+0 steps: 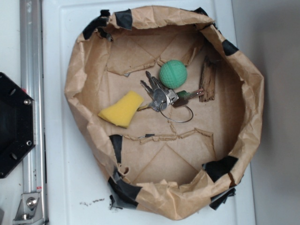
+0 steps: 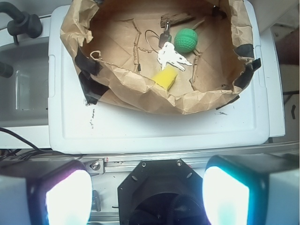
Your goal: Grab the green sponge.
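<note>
**Exterior view and wrist view: green sponge lies in the paper nest, gripper far back**

Exterior view: a crumpled brown paper bowl (image 1: 84, 75), patched with black tape, sits on a white lid (image 1: 61, 178). Inside it, toward the upper right, lies the green sponge (image 1: 173, 74), a round ball with a fine dimpled grid on its surface. A bunch of keys (image 1: 159, 96) touches its lower left side. A yellow wedge sponge (image 1: 121, 109) rests to the left of the keys, and a strip of bark-like wood (image 1: 207, 79) stands just right of the green ball. No gripper shows here.

Wrist view: the green sponge (image 2: 185, 40) sits near the far wall of the bowl, keys just beside it. The gripper (image 2: 147, 194) hangs well apart from the bowl, its two glowing fingers (image 2: 68, 197) spread wide with nothing between them.
</note>
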Available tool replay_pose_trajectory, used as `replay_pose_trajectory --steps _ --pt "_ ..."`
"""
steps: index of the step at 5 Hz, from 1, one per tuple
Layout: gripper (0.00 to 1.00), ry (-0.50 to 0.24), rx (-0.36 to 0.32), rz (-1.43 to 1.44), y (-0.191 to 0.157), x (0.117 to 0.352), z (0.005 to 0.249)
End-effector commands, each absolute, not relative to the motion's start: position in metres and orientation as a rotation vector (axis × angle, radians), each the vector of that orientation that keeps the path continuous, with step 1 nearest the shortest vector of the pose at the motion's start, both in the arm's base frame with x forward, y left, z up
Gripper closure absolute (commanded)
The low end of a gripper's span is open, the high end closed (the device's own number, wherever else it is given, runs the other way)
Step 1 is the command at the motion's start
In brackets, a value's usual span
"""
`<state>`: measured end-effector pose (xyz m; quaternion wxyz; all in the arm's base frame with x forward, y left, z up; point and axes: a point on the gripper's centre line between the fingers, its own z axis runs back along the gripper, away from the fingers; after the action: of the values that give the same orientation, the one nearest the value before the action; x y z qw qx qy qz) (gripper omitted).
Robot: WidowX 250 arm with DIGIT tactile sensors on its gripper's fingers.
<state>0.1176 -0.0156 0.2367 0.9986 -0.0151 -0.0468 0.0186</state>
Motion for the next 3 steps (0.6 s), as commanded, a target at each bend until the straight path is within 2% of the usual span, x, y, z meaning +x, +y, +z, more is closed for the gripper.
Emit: replay_pose_trajectory --steps 1,2,3 --pt "0.0 -0.094 -0.03 0.037 -0.016 0.118 0.237" --pt "0.0 -0.17 0.021 0.075 0.001 0.166 0.194" --pt "0.0 -0.122 0.017 0.161 0.017 0.209 0.158"
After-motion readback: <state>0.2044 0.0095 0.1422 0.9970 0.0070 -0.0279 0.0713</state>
